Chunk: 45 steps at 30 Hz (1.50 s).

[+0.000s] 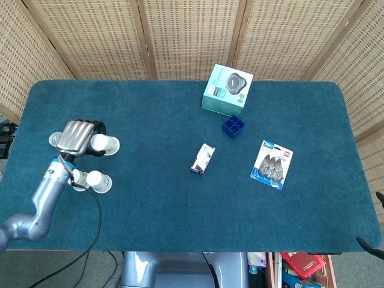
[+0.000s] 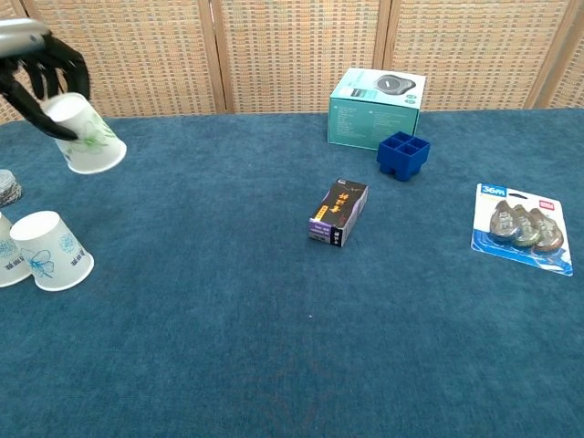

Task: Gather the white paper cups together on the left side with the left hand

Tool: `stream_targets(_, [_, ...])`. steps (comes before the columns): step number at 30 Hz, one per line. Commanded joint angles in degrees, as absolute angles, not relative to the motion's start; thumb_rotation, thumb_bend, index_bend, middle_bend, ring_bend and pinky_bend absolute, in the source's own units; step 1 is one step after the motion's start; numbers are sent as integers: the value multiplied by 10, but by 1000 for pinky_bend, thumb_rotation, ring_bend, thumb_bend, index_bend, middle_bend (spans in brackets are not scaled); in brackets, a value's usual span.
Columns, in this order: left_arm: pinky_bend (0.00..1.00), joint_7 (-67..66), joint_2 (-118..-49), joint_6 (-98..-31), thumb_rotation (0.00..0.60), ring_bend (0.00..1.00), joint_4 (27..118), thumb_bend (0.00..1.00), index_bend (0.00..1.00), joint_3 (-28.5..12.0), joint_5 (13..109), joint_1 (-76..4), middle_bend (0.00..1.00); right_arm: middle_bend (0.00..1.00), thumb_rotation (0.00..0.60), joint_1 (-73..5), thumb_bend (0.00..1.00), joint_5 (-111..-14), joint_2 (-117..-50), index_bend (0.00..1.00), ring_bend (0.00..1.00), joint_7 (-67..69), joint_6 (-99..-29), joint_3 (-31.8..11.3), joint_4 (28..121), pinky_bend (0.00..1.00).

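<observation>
Cups (image 2: 53, 253) sit far left on the worktop (image 2: 274, 365), small box (image 2: 338, 212) mid, tray (image 2: 403, 154) and big box (image 2: 376, 108) behind it, blister pack (image 2: 522, 228) right.

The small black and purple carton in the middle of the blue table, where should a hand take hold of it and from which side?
Grip the small black and purple carton across its two long sides, coming from above. It lies flat on the blue table, with open cloth on every side.

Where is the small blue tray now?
In the head view the blue tray sits right of the table's centre, just below the teal box.
</observation>
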State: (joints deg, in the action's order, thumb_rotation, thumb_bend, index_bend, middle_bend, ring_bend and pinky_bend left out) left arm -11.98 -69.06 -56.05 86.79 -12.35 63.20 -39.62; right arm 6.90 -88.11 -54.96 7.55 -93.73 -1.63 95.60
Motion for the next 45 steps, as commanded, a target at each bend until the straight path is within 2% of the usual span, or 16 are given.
stream_targets(1, [422,-8,-579,-614,600,478,943,97,492,-80,753,-321,502,0,600,71,0,-887,-549,0,0,75,-941,-14,957,0])
stream_targets(5, [422,23,-550,-638,600,478,938,97,492,-45,806,-286,501,0,600,72,0,-894,-549,0,0,76,-943,-11,958,0])
stream_targets(10, [422,72,-553,-641,600,478,912,97,492,-21,837,-268,502,0,600,73,0,-901,-550,0,0,75,-947,-8,957,0])
stream_targets(23, [422,92,-614,-625,600,478,854,97,492,-18,853,-278,502,0,600,77,0,-901,-548,0,0,81,-954,-8,956,0])
stream_targets(39, [422,75,-631,-610,600,475,843,97,492,-26,828,-280,497,0,600,77,0,-900,-545,0,0,89,-955,-8,955,0])
stream_targets(40, [417,73,-631,-606,600,449,843,97,492,-25,826,-281,466,0,600,77,0,-900,-545,0,0,89,-955,-8,955,0])
stream_targets(42, [379,76,-627,-597,600,340,848,97,440,-23,823,-283,332,0,600,77,0,-900,-545,0,0,88,-955,-8,955,0])
stream_targets(44, [298,84,-622,-588,600,176,854,97,275,-22,822,-284,123,0,600,78,0,-900,-546,0,0,88,-956,-8,955,0])
stream_targets(45, [272,90,-620,-586,600,133,856,97,218,-22,822,-285,73,0,600,78,0,-900,-546,0,0,88,-956,-8,955,0])
